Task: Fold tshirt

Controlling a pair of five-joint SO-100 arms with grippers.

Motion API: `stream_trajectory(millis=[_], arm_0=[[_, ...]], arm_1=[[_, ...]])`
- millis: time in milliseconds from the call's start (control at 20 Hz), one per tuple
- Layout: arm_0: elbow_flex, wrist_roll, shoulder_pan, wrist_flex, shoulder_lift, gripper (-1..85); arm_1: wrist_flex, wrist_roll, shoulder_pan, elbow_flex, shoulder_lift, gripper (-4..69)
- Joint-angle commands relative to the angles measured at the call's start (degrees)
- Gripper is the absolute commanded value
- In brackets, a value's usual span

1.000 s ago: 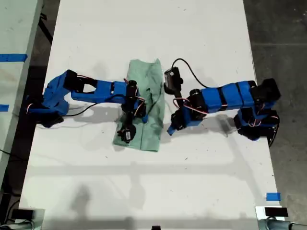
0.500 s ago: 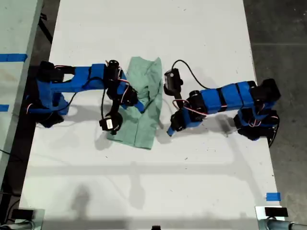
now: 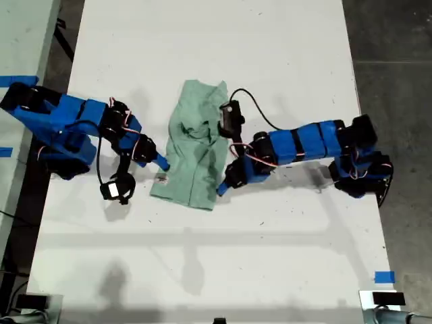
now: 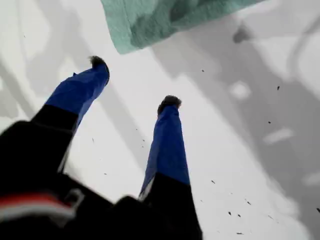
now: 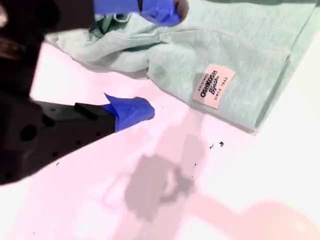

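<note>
- Mid-table [image 3: 270, 256], the tshirt [image 3: 196, 155] lies as a rumpled strip, wider and more skewed at its near end than a second ago.
- My second gripper [image 3: 162, 164] has drawn back off the cloth to its edge on the exterior view's left, jaws apart and empty.
- My first gripper [image 4: 134, 82] has edged in to the near corner, also spread and holding nothing.
- By my judgement, the fold has slipped and needs regrasping.

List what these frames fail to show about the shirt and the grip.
- Exterior view: the tshirt lies bunched, so its own folds hide the sleeves and the layer count.
- Second wrist view: one of the fingers of my second gripper is cut by the picture's edge; contact with the cloth is unclear.
- First wrist view: only a tshirt corner shows; the edge crops the rest.
</note>
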Motion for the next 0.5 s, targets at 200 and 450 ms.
stream_trajectory(millis=[200, 450], arm_0=[[12.0, -2.3, 6.1, -13.9, 4.7, 24.5], [14.9, -1.8, 6.4, -19.6, -2.6, 25.6]], arm_1=[[-7.4, 1.1, 1.3, -11.3, -9.0, 24.8], [-12.7, 1.4, 1.3, -13.9, -15.2, 24.2]])
